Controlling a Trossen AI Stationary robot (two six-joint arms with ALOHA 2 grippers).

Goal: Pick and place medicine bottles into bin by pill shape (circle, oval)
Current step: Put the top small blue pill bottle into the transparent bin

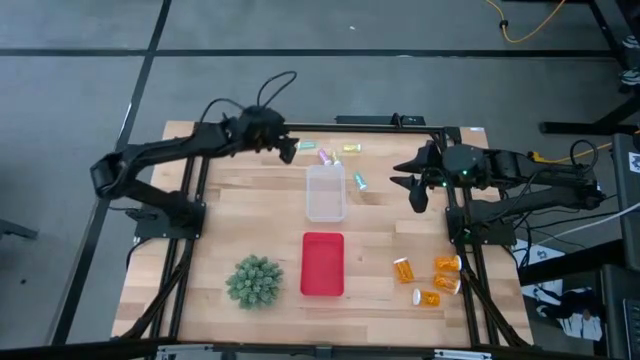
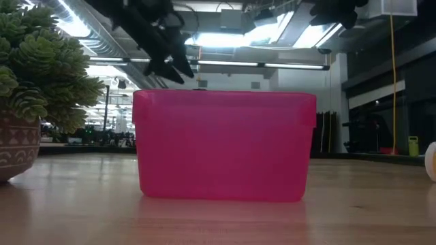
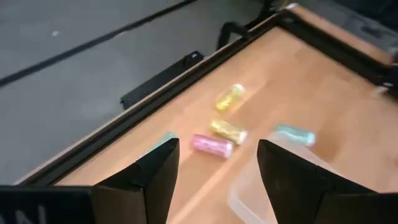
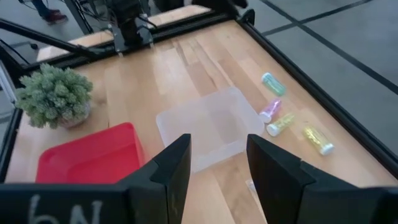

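The left gripper point(image 1: 288, 150) hangs over the far edge of the table at about 11 o'clock from the clear bin point(image 1: 325, 192), its fingers point(image 3: 155, 180) spread apart and holding nothing. The pastel vials lie in a loose row along that far edge, toward 3 o'clock from it in the high view: the green vial point(image 1: 305, 146) closest, just beside the fingertips, then the pink vial point(image 1: 326, 157), then the yellow vial point(image 1: 351, 148), with the teal vial point(image 1: 360, 181) apart from the others, off the clear bin's right wall. In the left wrist view the pink vial point(image 3: 212, 145) sits almost between the open fingers, its long axis running across the gap, not along it, so a straight descent would likely close on its ends unless the wrist turns. The right gripper point(image 1: 418, 188), also open and empty, hovers at 3 o'clock from the clear bin, nearer the teal vial than the left is. The orange bottles point(image 1: 430, 278) lie clustered near the table's front right, at 3 o'clock from the red bin point(image 1: 322, 264), well away from both grippers
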